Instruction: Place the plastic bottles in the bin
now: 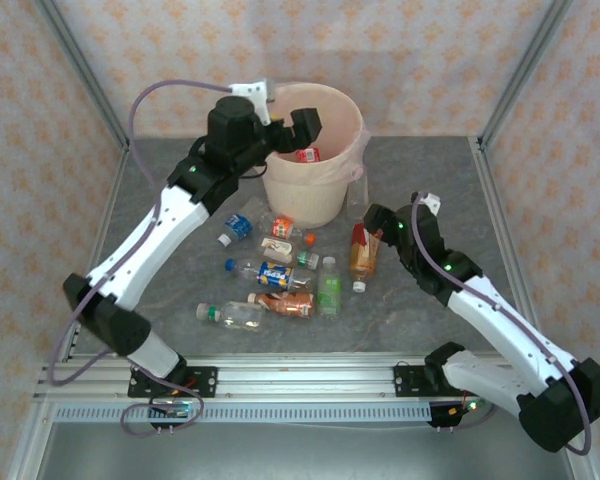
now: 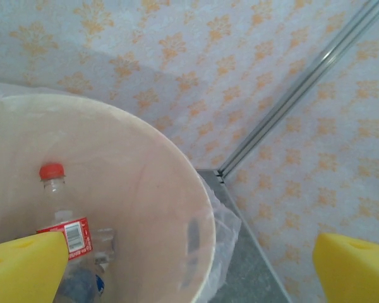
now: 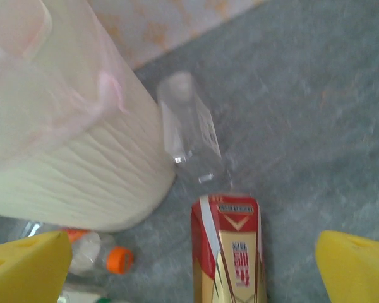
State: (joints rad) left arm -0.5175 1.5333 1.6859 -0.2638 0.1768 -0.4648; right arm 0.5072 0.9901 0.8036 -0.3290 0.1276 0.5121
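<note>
The cream bin (image 1: 325, 190) with its pinkish bag stands at the back of the table. My left gripper (image 1: 285, 118) hangs open over its mouth with nothing between the fingers. Inside the bin (image 2: 145, 189) lies a clear bottle with a red cap and red label (image 2: 68, 233). Several plastic bottles (image 1: 280, 285) lie on the table in front of the bin. My right gripper (image 1: 377, 222) is open just above a bottle with a red and gold label (image 1: 362, 255), which sits between the yellow fingers (image 3: 25, 268) without touching them (image 3: 230, 252).
A clear bottle (image 3: 189, 129) lies against the bin's right side (image 3: 69, 164). A bottle with an orange cap (image 3: 104, 255) lies left of the red and gold one. Patterned walls and metal posts (image 2: 303, 82) close in the back and sides.
</note>
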